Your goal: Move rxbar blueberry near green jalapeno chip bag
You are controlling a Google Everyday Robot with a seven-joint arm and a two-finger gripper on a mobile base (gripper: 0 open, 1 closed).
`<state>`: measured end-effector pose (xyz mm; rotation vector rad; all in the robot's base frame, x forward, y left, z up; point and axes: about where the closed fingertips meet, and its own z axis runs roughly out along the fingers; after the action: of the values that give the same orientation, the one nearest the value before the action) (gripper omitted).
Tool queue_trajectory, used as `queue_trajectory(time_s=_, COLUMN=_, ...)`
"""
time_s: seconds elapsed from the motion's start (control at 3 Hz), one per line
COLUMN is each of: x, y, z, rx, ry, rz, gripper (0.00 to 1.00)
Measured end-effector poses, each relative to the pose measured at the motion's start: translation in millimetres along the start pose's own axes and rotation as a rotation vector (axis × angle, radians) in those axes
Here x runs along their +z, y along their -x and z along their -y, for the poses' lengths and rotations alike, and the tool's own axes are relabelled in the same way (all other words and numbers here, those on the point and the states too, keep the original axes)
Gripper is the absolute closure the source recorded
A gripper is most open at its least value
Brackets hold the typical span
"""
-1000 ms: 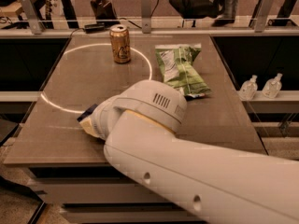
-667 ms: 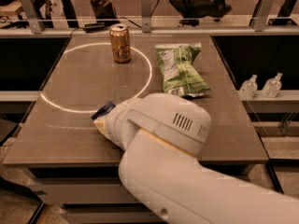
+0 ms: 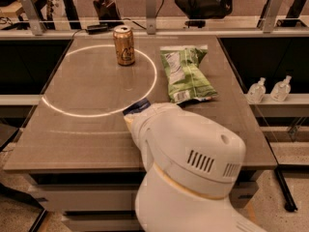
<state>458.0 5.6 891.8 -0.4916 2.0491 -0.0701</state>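
The green jalapeno chip bag (image 3: 186, 75) lies on the right half of the table, with its white label panel facing up. My gripper (image 3: 134, 115) is at the front middle of the table, just left of the bag's near end, and is mostly hidden behind my white arm housing (image 3: 193, 151). A corner of the dark navy rxbar blueberry (image 3: 137, 106) sticks out from the gripper's far side; it is held there, a short gap from the bag's near corner.
A gold-tan drink can (image 3: 124, 45) stands at the back middle, inside a bright ring of light on the brown table (image 3: 72, 129). Two small clear bottles (image 3: 268, 89) stand on a shelf off the table's right edge. A railing runs behind the table.
My arm has swung right across the table's front, carrying the blue bar from the left side toward the chip bag's near end. Bag and can have not moved.
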Motion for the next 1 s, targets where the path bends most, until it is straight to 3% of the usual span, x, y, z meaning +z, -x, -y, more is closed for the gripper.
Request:
queue_trajectory(time_s=0.33, x=-0.1, y=0.2, z=0.8, rx=0.024, ry=-0.006, rz=0.000, gripper=1.00)
queue_trajectory(time_s=0.67, x=6.1, y=-4.6, z=8.7, rx=0.011, ry=-0.017, rz=-0.009, gripper=1.00)
queue_trajectory(time_s=1.0, x=16.1, y=-8.8, z=53.6, rx=-0.017, ry=-0.099, rz=-0.025, gripper=1.00)
